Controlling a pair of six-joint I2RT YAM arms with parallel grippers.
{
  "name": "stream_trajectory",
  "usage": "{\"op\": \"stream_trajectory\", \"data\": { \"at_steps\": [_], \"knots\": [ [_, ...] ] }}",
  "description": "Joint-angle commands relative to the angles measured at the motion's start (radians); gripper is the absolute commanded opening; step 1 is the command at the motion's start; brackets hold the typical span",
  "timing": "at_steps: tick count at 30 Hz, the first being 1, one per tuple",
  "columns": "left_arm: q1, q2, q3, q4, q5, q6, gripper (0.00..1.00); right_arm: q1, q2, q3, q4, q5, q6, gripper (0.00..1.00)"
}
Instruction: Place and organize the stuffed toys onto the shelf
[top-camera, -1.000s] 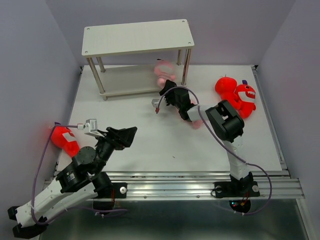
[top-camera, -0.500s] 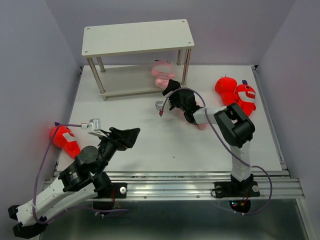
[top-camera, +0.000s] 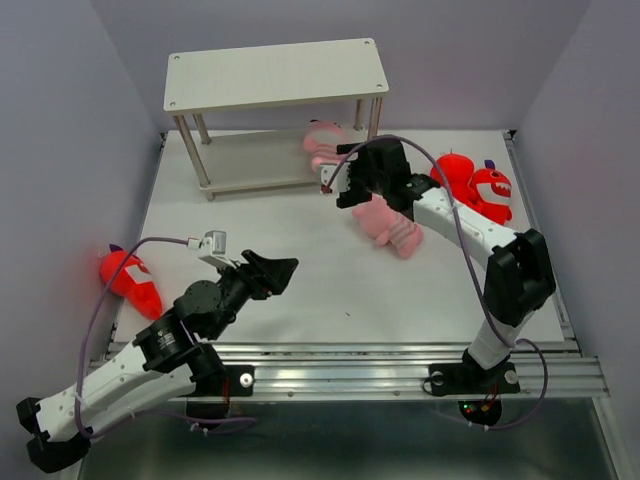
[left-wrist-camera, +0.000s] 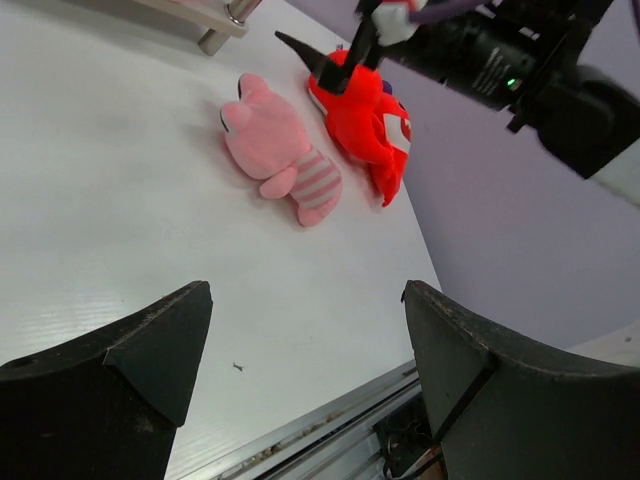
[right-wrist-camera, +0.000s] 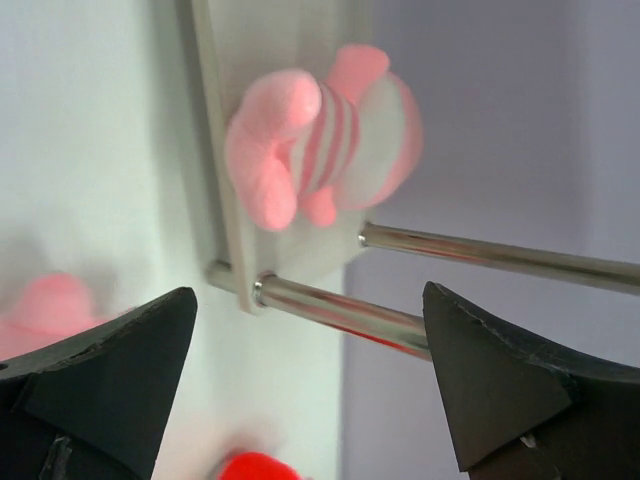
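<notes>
White arms (top-camera: 470, 225), black pincers (top-camera: 288, 275), purple cables (top-camera: 97, 310).

Left arm (top-camera: 150, 350) folded low, left fingers (left-wrist-camera: 110, 380) wide apart; right arm (top-camera: 470, 225) stretched forward, right fingers (right-wrist-camera: 100, 370) spread wide, empty.

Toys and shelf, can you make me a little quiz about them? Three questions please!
1. True or false: a shark lies on the table.
2. One pig lies on the table. Where is the second pig? A: on the shelf's lower board. B: on its top board. C: in a gripper.
3. Fill in: the left gripper is ___.
Key: 1 true; 2 A; 3 open.
</notes>
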Motion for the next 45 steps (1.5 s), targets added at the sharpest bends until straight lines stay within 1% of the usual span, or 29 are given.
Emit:
{"op": "stream_trajectory", "data": {
  "at_steps": [1, 2, 3, 4, 5, 7, 8, 10, 12, 13, 17, 23, 26, 29, 32, 34, 36, 38, 39, 40, 41, 42, 44, 45],
  "knots": [
    [0.006, 0.042, -0.009, 0.098, 0.039, -0.011, 0.88, -0.021, -0.073, 0.201, -0.544, -0.185, 0.427, 1.00],
    [0.006, 0.051, -0.015, 0.105, 0.048, -0.013, 0.88, -0.035, -0.073, 0.229, -0.668, -0.225, 0.478, 1.00],
    [0.007, 0.071, -0.021, 0.146, 0.062, -0.016, 0.88, -0.075, -0.078, 0.255, -0.709, -0.306, 0.558, 1.00],
    [0.006, 0.083, -0.026, 0.159, 0.071, -0.017, 0.88, -0.075, -0.084, 0.254, -0.744, -0.354, 0.558, 1.00],
    [0.006, 0.094, -0.030, 0.173, 0.082, -0.020, 0.88, -0.133, -0.091, 0.246, -0.775, -0.444, 0.621, 1.00],
    [0.006, 0.126, -0.044, 0.196, 0.089, -0.027, 0.88, -0.199, -0.101, 0.223, -0.773, -0.509, 0.691, 1.00],
    [0.007, 0.137, -0.047, 0.216, 0.101, -0.031, 0.88, -0.263, -0.099, 0.208, -0.775, -0.561, 0.743, 1.00],
    [0.006, 0.167, -0.060, 0.234, 0.114, -0.037, 0.88, -0.317, -0.088, 0.194, -0.773, -0.592, 0.776, 0.99],
    [0.007, 0.187, -0.069, 0.268, 0.131, -0.047, 0.88, -0.342, -0.059, 0.182, -0.772, -0.583, 0.799, 0.98],
    [0.009, 0.206, -0.078, 0.277, 0.137, -0.051, 0.88, -0.351, -0.047, 0.180, -0.773, -0.574, 0.805, 0.95],
    [0.010, 0.247, -0.099, 0.331, 0.157, -0.068, 0.88, -0.351, 0.004, 0.172, -0.758, -0.557, 0.836, 0.93],
    [0.013, 0.302, -0.142, 0.407, 0.186, -0.099, 0.88, -0.351, 0.071, 0.163, -0.603, -0.457, 0.959, 0.92],
    [0.018, 0.332, -0.153, 0.437, 0.197, -0.105, 0.88, -0.337, 0.114, 0.154, -0.570, -0.422, 0.976, 0.91],
    [0.021, 0.361, -0.162, 0.472, 0.217, -0.113, 0.88, -0.301, 0.139, 0.114, -0.479, -0.344, 0.989, 0.89],
    [0.021, 0.393, -0.170, 0.503, 0.235, -0.123, 0.88, -0.291, 0.168, 0.088, -0.422, -0.323, 1.009, 0.86],
    [0.021, 0.414, -0.175, 0.515, 0.244, -0.132, 0.88, -0.291, 0.185, 0.091, -0.418, -0.300, 1.011, 0.80],
    [0.021, 0.431, -0.179, 0.533, 0.256, -0.140, 0.87, -0.291, 0.197, 0.096, -0.416, -0.276, 1.005, 0.70],
    [0.021, 0.439, -0.184, 0.549, 0.266, -0.145, 0.87, -0.291, 0.194, 0.091, -0.418, -0.283, 0.999, 0.61],
    [0.021, 0.442, -0.185, 0.556, 0.269, -0.146, 0.87, -0.291, 0.188, 0.079, -0.419, -0.294, 0.997, 0.54],
    [0.023, 0.448, -0.192, 0.564, 0.273, -0.148, 0.87, -0.291, 0.171, 0.073, -0.424, -0.308, 0.996, 0.36],
    [0.023, 0.453, -0.195, 0.581, 0.283, -0.146, 0.87, -0.291, 0.159, 0.065, -0.436, -0.322, 0.994, 0.28],
    [0.021, 0.459, -0.195, 0.592, 0.289, -0.143, 0.87, -0.291, 0.130, 0.048, -0.441, -0.357, 0.994, 0.17],
    [0.023, 0.474, -0.198, 0.633, 0.318, -0.125, 0.87, -0.302, 0.093, 0.030, -0.460, -0.426, 1.005, 0.05],
    [0.023, 0.474, -0.196, 0.648, 0.329, -0.119, 0.88, -0.302, 0.071, 0.022, -0.465, -0.453, 1.012, 0.05]
  ]
}}
